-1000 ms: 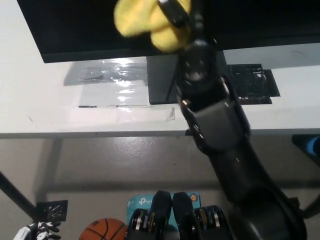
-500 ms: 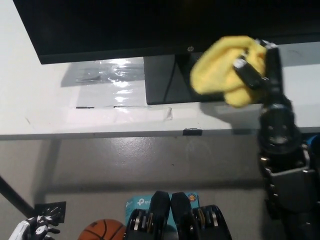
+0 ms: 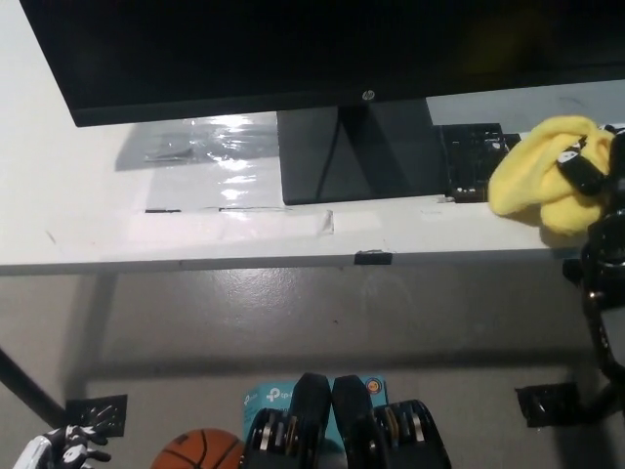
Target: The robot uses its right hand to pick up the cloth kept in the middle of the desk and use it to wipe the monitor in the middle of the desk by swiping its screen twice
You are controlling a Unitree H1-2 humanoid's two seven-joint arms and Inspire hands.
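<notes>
Cloth (image 3: pixel 535 186): yellow, soft and fleecy, bunched into a rounded lump; seen at 3 o'clock, over the desk's front edge, right of the stand.
Right hand (image 3: pixel 590 176): black, glossy; fingers clamped on the cloth, mostly buried in its folds; cut off by the right border.
Monitor (image 3: pixel 293 49): flat black panel, thin bezel with a small logo; spans 12 o'clock, top cropped.
Stand (image 3: pixel 356 151): dark, rectangular, matte; set below the monitor's centre.
Desk (image 3: pixel 88 215): white, smooth; clear glossy film taped on it at 10 o'clock.
Left hand (image 3: pixel 59 451): black and white, at 7 o'clock, largely cut off; finger state cannot be told.
Ball (image 3: pixel 200 451): orange, ribbed; on the grey floor at 7 o'clock, partly cropped.
</notes>
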